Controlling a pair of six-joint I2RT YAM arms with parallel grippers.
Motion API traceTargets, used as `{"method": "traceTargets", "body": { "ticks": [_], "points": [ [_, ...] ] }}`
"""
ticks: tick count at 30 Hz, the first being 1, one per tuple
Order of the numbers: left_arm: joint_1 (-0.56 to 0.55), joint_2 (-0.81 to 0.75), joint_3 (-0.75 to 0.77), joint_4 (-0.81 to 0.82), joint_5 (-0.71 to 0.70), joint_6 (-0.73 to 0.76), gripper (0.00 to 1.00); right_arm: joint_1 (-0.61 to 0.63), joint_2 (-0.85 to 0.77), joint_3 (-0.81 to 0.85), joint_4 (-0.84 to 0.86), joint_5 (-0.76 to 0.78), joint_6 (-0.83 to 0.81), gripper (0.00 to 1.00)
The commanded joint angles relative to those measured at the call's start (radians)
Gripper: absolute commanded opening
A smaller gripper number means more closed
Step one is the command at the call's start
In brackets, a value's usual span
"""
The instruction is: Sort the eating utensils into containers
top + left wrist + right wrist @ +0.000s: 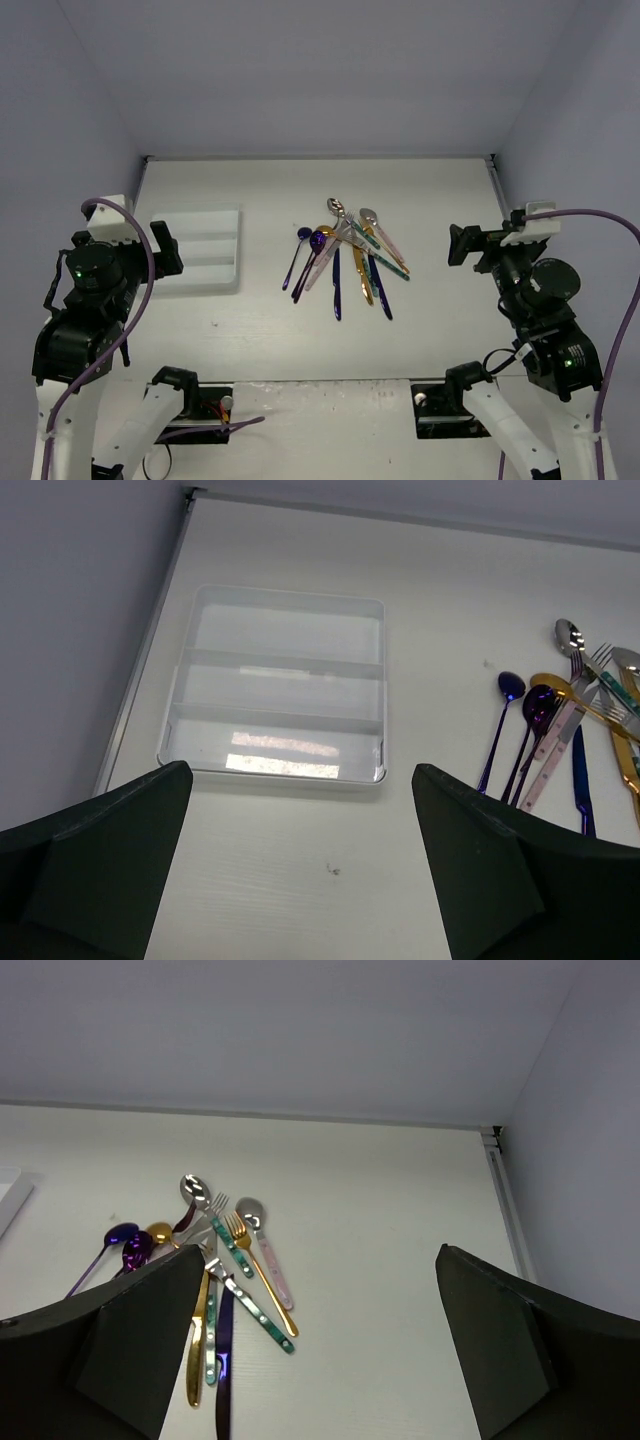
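With left hand [165,248] and right hand [462,244] spread and empty, the blue spoon [295,260] nearest the cutlery tray [238,250] is best pinched mid-handle first.

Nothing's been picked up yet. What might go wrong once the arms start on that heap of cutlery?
1. The utensils lie crossed in one heap, so lifting one, say the gold fork, may drag or flick its neighbours.
2. They are slim and lie flat, so fingers might slip off.
3. The tray seems to sit loose; a nudge could slide it.
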Motion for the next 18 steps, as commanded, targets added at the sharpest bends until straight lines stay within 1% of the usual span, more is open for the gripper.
{"method": "traceTargets", "body": {
  "ticks": [1, 3, 6, 9, 13, 16, 18],
  "points": [
    [0.006, 0.012, 0.029, -0.013, -0.044, -0.002, 0.91, 0.024, 0.021, -0.026, 0.075, 0.048, 0.004, 1.00],
    [0.005, 0.007, 0.017, -0.017, -0.044, -0.010, 0.91, 0.034, 0.034, -0.040, 0.078, 0.074, 0.014, 1.00],
    [0.005, 0.011, 0.004, -0.022, -0.044, -0.023, 0.91, 0.036, 0.054, -0.064, 0.082, 0.044, 0.011, 1.00],
    [0.005, 0.017, -0.007, -0.024, -0.035, -0.044, 0.91, 0.037, 0.121, -0.073, 0.107, 0.036, 0.018, 1.00],
    [0.005, 0.017, -0.026, -0.036, 0.017, -0.079, 0.91, 0.036, 0.315, -0.048, 0.122, 0.094, 0.128, 1.00],
    [0.005, -0.002, -0.059, -0.037, 0.031, -0.097, 0.91, 0.036, 0.523, 0.020, 0.130, 0.062, 0.155, 1.00],
    [0.004, -0.019, -0.076, -0.038, 0.034, -0.114, 0.91, 0.033, 0.634, 0.069, 0.137, 0.058, 0.171, 1.00]
  ]
}}
